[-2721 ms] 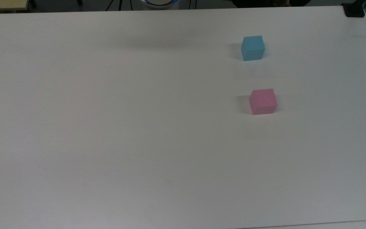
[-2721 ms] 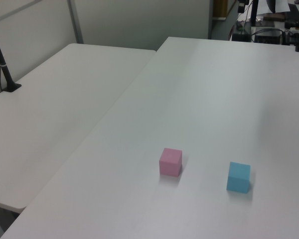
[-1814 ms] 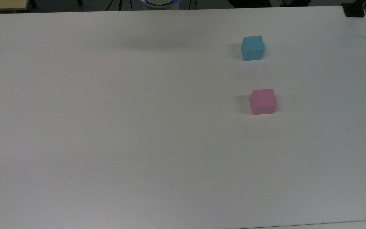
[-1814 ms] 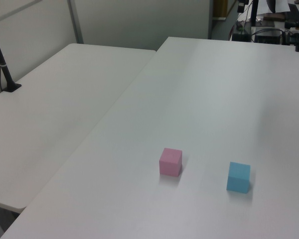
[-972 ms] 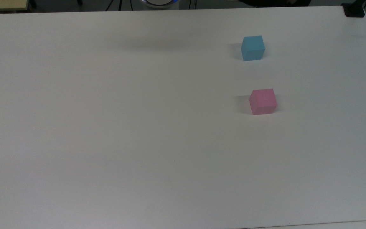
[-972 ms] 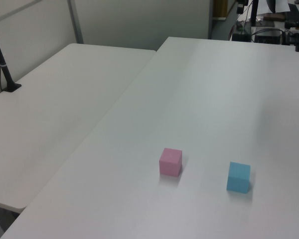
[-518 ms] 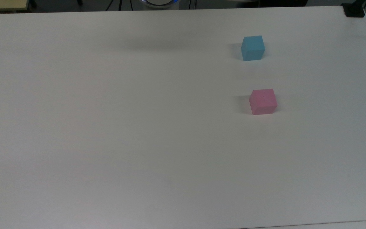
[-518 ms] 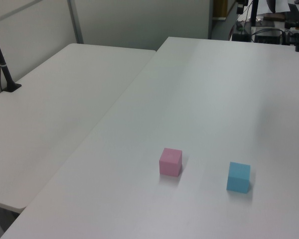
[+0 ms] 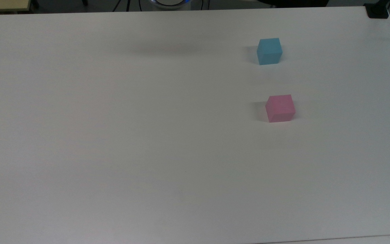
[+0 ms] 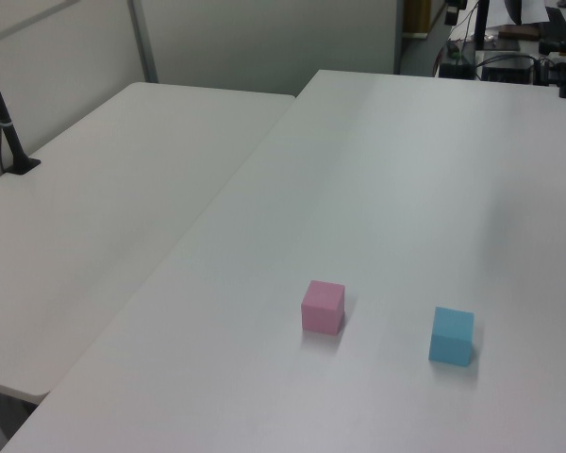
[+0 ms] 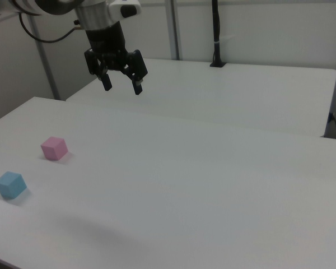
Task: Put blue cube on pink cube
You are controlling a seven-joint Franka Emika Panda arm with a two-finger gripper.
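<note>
The blue cube (image 9: pixel 269 51) rests on the white table (image 9: pixel 147 135) toward the top view's upper right; it also shows as the blue cube (image 10: pixel 451 335) and the blue cube (image 11: pixel 10 184). The pink cube (image 9: pixel 280 108) sits apart from it, nearer the camera in the top view, also the pink cube (image 10: pixel 323 307) and the pink cube (image 11: pixel 54 148). In the right view my gripper (image 11: pixel 122 86) hangs high above the table, open and empty, up and to the right of both cubes.
A second white table (image 10: pixel 104 198) adjoins at the left view's left, with a black pole (image 10: pixel 5 118) clamped to it. A black clamp (image 9: pixel 377 12) sits at the top view's upper right corner. Equipment and cables (image 10: pixel 509 47) stand beyond the far edge.
</note>
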